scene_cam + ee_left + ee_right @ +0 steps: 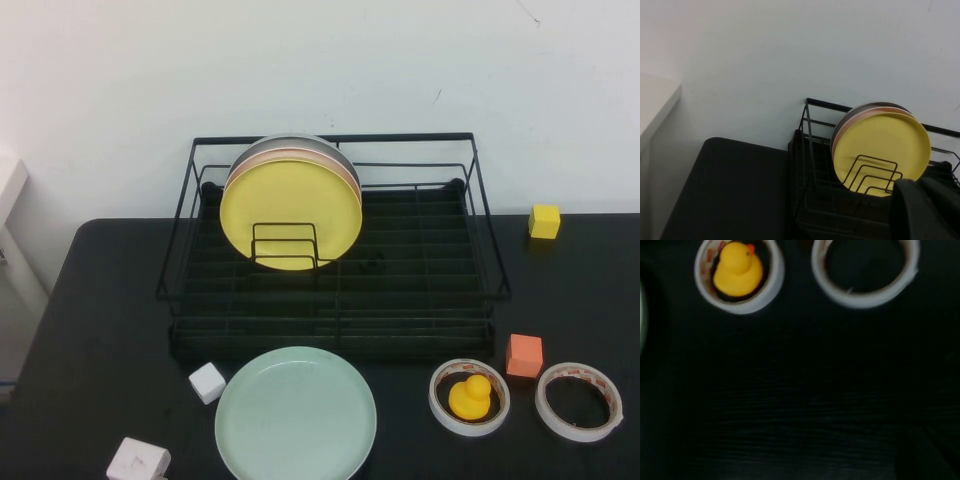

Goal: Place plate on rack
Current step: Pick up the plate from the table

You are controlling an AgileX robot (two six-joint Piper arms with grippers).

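The pale mint-green plate (pixel 296 415) lies flat on the black table, just in front of the black wire rack (pixel 330 325). The rack holds a yellow plate (pixel 290 215) standing upright in the dividers, with a pink and a grey plate behind it. Neither gripper shows in the high view. A dark part of my left gripper (pixel 922 212) shows in the left wrist view, raised and facing the rack's left side (pixel 807 130) and the yellow plate (pixel 882 150). A dark part of my right gripper (pixel 927 455) shows in the right wrist view, above the table near the tape rolls.
A white cube (pixel 207 382) and a white block (pixel 139 462) lie left of the plate. To its right are a tape roll holding a yellow duck (pixel 470 397), an orange cube (pixel 524 355) and an empty tape roll (pixel 579 401). A yellow cube (pixel 544 221) sits at the back right.
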